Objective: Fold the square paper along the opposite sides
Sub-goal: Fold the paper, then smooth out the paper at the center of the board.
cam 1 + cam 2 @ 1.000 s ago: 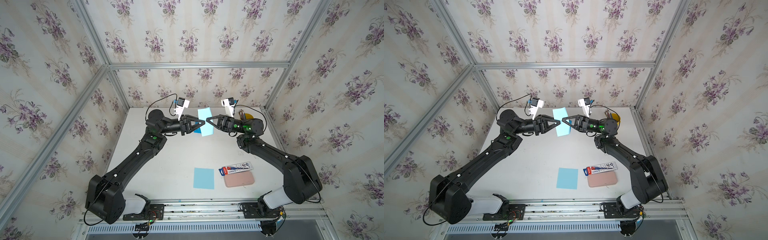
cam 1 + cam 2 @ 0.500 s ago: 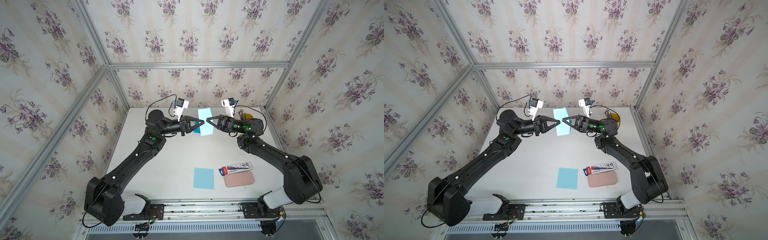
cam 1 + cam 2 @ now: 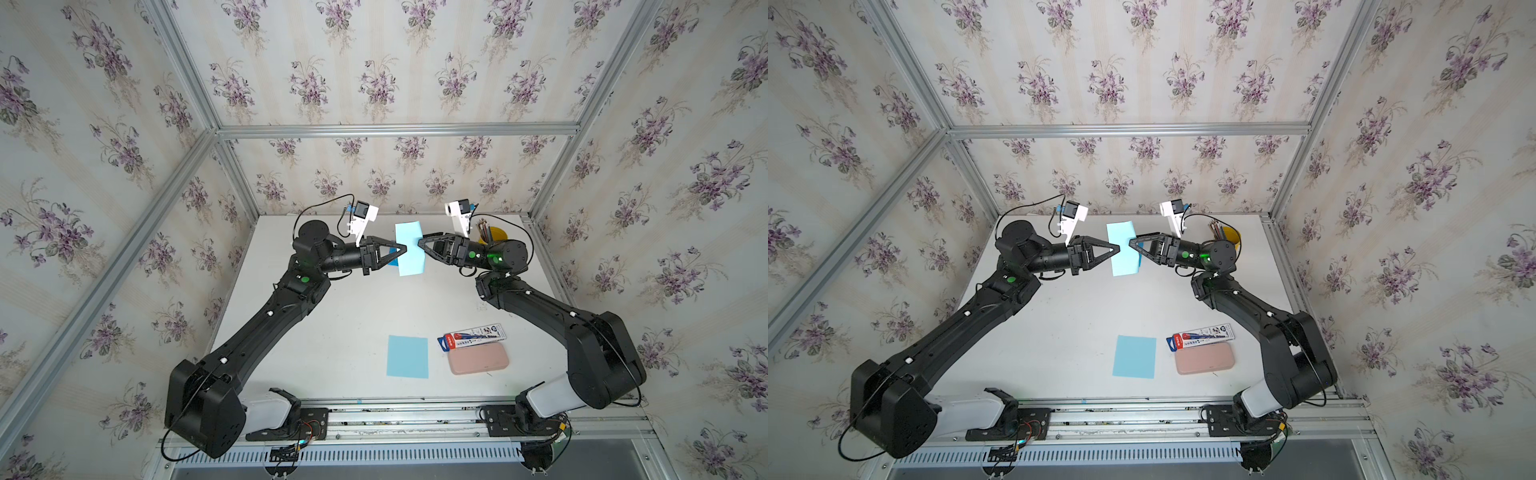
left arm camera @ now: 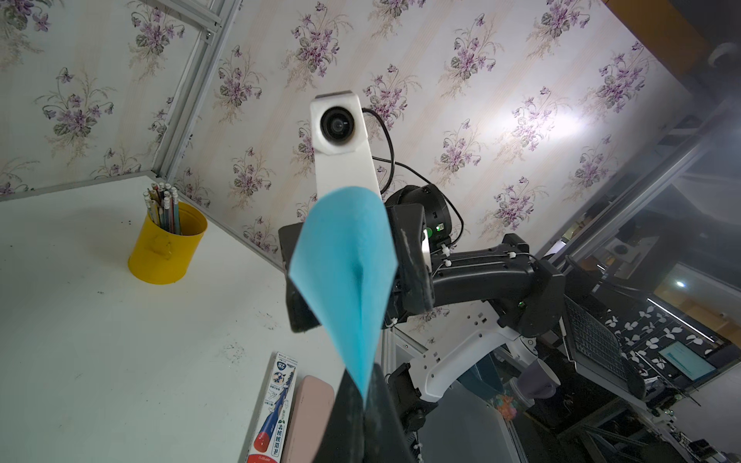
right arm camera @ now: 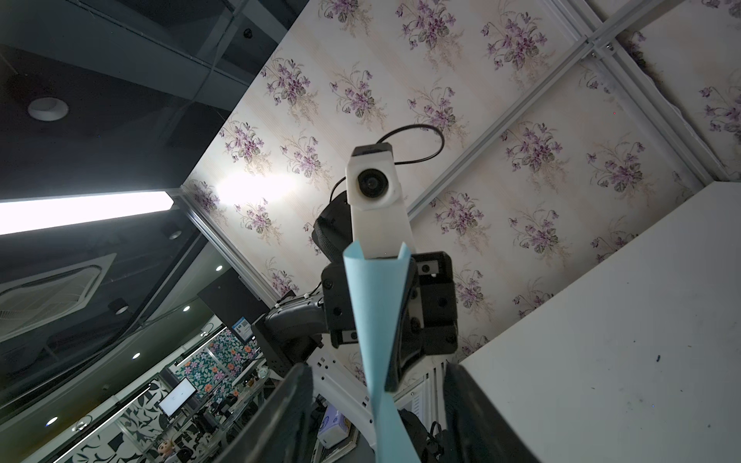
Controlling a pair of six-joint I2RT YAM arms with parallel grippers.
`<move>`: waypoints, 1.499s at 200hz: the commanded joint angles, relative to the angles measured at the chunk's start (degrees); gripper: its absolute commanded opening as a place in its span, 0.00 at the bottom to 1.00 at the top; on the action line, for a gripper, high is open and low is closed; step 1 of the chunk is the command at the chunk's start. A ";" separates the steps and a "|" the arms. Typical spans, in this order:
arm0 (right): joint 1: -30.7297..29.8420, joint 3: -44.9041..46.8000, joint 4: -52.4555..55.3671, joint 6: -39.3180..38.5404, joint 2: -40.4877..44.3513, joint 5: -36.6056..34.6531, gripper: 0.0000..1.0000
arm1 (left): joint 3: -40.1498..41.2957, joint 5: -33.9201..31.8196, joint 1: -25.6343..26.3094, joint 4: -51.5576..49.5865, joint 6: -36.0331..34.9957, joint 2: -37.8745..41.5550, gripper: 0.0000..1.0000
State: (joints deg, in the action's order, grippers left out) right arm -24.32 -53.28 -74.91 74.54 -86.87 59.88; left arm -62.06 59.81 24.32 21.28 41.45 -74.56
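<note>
left gripper (image 3: 404, 251) pinching paper (image 3: 411, 265), right gripper (image 3: 421, 242) straddling it

Legible only on the pencil box (image 4: 274, 405), lower middle of the left wrist view: "2B" at its upper end. Further down the same box, a column of Chinese characters, too small to make out. Print on it illegible in both top views.

— What is this place, a home?
— No, a robot lab. The wallpaper (image 3: 374, 83) hangs on a metal frame (image 3: 395, 131), a left arm (image 3: 270, 316) and right arm (image 3: 536, 303) sit on a rail (image 3: 395, 415), and an office monitor (image 5: 176, 395) glows beyond under a strip light (image 5: 80, 210).
</note>
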 commanded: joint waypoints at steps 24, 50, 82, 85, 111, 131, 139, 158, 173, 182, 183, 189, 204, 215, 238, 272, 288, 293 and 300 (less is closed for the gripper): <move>5.29 5.39 5.15 -4.66 1.36 -3.07 0.64 | -5.54 3.49 -0.15 -17.43 -9.51 -1.00 0.00; 8.36 13.25 3.95 -7.30 1.14 -6.55 0.64 | -13.33 0.24 -0.22 -47.93 -27.69 -4.86 0.00; 8.20 15.37 23.55 -26.68 6.03 -15.19 0.58 | -19.83 -10.82 -0.40 -71.14 -43.19 -13.41 0.00; 8.07 15.44 25.54 -28.46 6.62 -16.19 0.57 | -19.99 -11.69 -0.41 -71.78 -43.69 -14.32 0.00; 7.97 18.01 30.67 -33.86 8.93 -23.00 0.57 | -25.87 -14.49 -0.12 -82.07 -48.63 -24.25 0.00; 6.92 19.22 26.98 -32.74 6.34 -23.79 0.54 | -27.82 -20.15 0.03 -84.95 -51.39 -28.48 0.00; 6.00 18.97 27.46 -33.69 5.23 -24.29 0.54 | -26.99 -20.63 -0.06 -83.92 -52.06 -29.57 0.00; 3.68 18.62 32.11 -37.23 4.34 -27.93 0.53 | -25.74 -20.82 -0.06 -82.37 -53.66 -34.44 0.00; 1.77 18.99 35.06 -40.60 4.81 -30.96 0.52 | -27.45 -21.83 -0.07 -83.77 -54.77 -39.69 0.00; 0.30 19.51 35.97 -43.03 5.24 -33.43 0.52 | -28.52 -23.79 -0.05 -84.19 -55.02 -42.32 0.00; 0.13 19.60 35.97 -43.32 5.27 -33.78 0.52 | -28.58 -24.05 -0.06 -84.20 -55.00 -42.55 0.00; -0.83 20.21 35.73 -44.92 5.44 -35.39 0.51 | -29.29 -25.26 -0.05 -84.32 -55.33 -43.93 0.00; -3.44 22.08 33.48 -48.90 5.57 -39.93 0.49 | -31.08 -27.70 -0.07 -84.48 -56.05 -46.75 0.00; -5.60 23.94 30.25 -52.69 5.44 -42.96 0.45 | -32.17 -29.25 -0.06 -84.30 -56.74 -48.27 0.00; -11.95 27.32 22.45 -62.95 4.17 -47.94 0.46 | -35.96 -30.75 -0.06 -85.60 -58.53 -51.85 0.00; -18.56 29.44 10.79 -77.78 -1.33 -49.93 0.44 | -38.92 -33.73 -0.06 -86.45 -60.98 -55.10 0.00; -19.53 28.00 9.28 -79.72 -4.96 -50.35 0.32 | -39.75 -35.34 -0.15 -86.37 -61.71 -56.01 0.00; -19.62 27.35 9.42 -79.79 -5.83 -50.34 0.26 | -39.89 -35.58 -0.22 -86.32 -61.93 -56.18 0.00; -19.69 26.29 9.97 -80.04 -7.32 -49.91 0.17 | -39.76 -35.93 -0.32 -86.01 -62.29 -56.33 0.00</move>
State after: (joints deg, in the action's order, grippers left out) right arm -43.48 -24.86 -58.98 1.39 -90.87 12.03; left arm -101.23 26.94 24.29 -63.83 -18.11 -130.28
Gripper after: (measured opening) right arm 0.277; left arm 0.059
